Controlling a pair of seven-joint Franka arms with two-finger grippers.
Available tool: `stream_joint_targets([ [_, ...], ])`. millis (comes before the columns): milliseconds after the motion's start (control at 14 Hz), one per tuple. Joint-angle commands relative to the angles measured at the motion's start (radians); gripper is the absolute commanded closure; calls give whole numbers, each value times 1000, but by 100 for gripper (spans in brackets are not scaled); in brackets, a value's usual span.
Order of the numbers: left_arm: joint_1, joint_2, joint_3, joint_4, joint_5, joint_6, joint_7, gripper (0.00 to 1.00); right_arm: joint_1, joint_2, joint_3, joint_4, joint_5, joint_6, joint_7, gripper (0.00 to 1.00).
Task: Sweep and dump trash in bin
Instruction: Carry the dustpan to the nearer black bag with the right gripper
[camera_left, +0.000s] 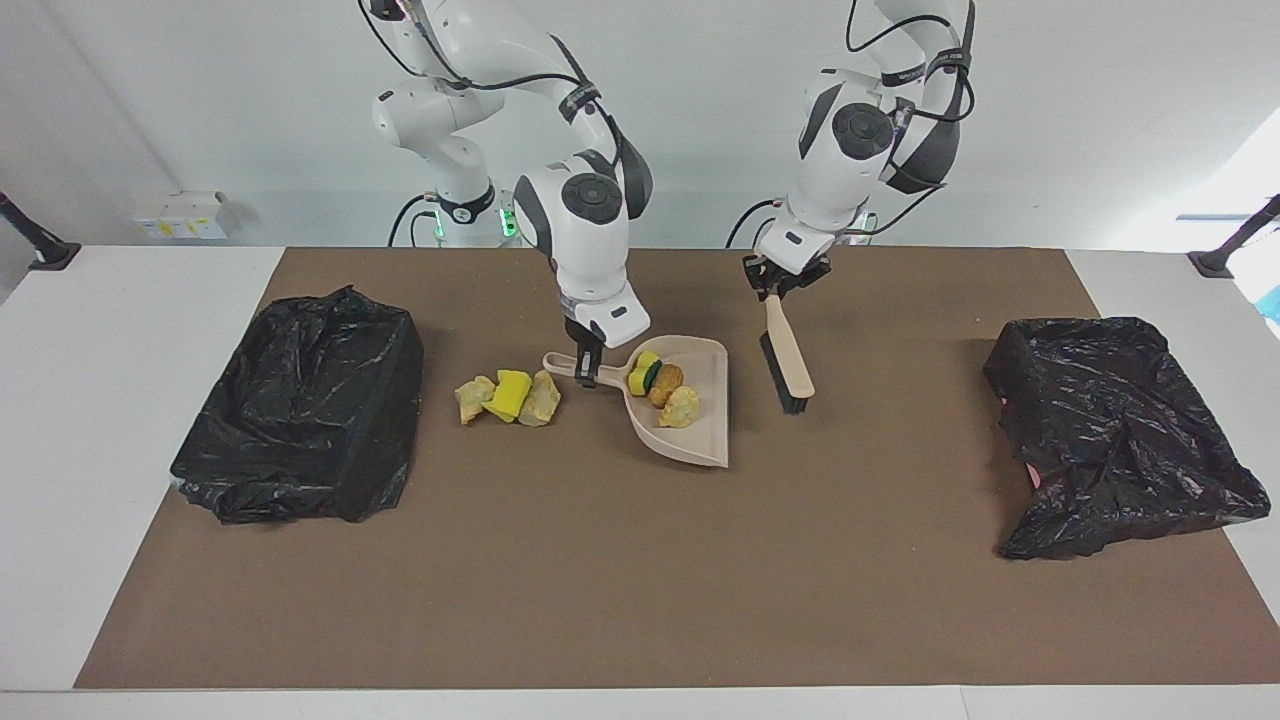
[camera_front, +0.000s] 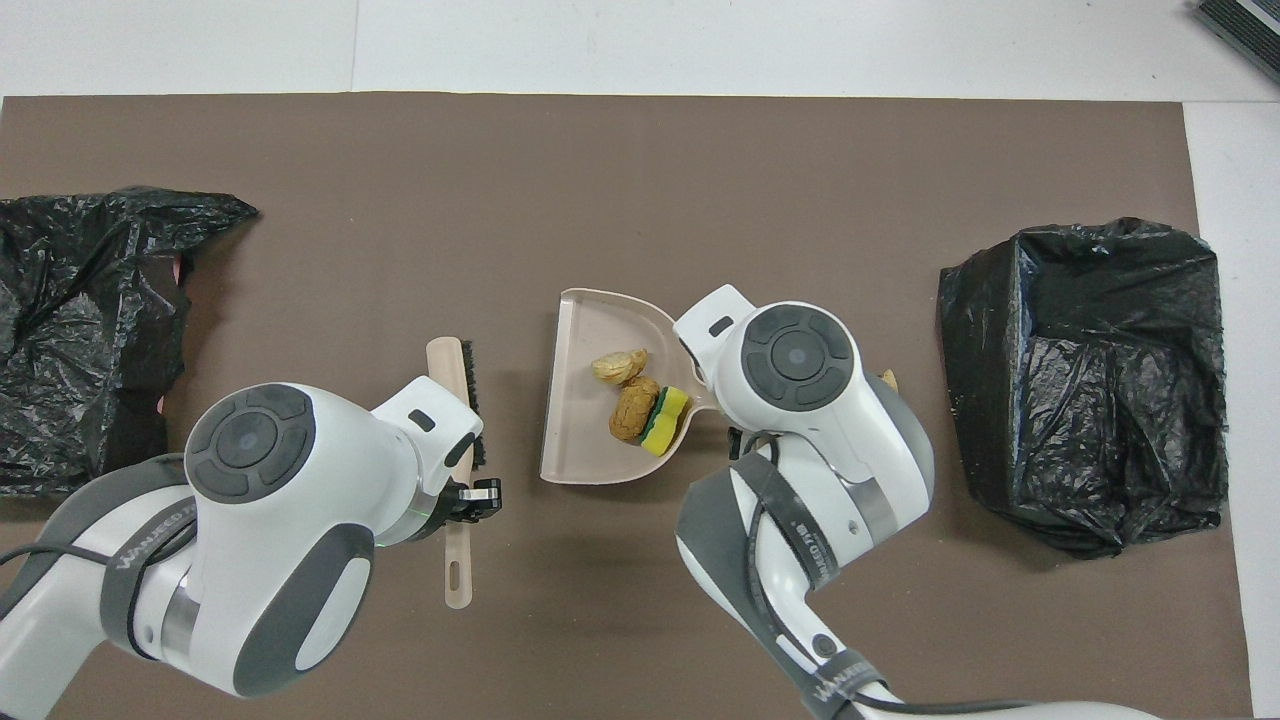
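A beige dustpan (camera_left: 700, 440) (camera_front: 575, 420) sits mid-table holding three chunks of trash (camera_left: 665, 385) (camera_front: 637, 408): yellow-green, brown and tan. My right gripper (camera_left: 587, 368) is shut on the dustpan's handle; in the overhead view its own wrist hides it. Three more trash chunks (camera_left: 508, 397) lie on the mat beside the handle, toward the right arm's end, with only a sliver (camera_front: 888, 378) showing from overhead. My left gripper (camera_left: 778, 290) (camera_front: 478, 497) is shut on the handle of a wooden brush (camera_left: 788, 368) (camera_front: 455, 385). The brush hangs bristles down over the mat beside the dustpan's mouth.
A black bag-lined bin (camera_left: 300, 420) (camera_front: 1090, 380) stands at the right arm's end of the brown mat. A second, crumpled one (camera_left: 1120, 430) (camera_front: 90, 330) stands at the left arm's end. The white table rim surrounds the mat.
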Motion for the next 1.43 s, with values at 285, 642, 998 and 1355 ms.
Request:
stream_joint_targets([
  [285, -10, -66, -107, -114, 16, 42, -96, 100, -233, -300, -1, 7, 7, -344, -169, 100],
  [642, -37, -67, -245, -154, 17, 87, -262, 100, -514, -362, -4, 27, -14, -471, -385, 100],
  [998, -172, -61, -279, -283, 20, 275, -449, 100, -773, -363, -10, 24, -169, -398, -517, 100],
  [1355, -151, -41, -275, -286, 63, 297, -457, 0, -850, -359, -10, 19, -385, -271, -548, 100],
])
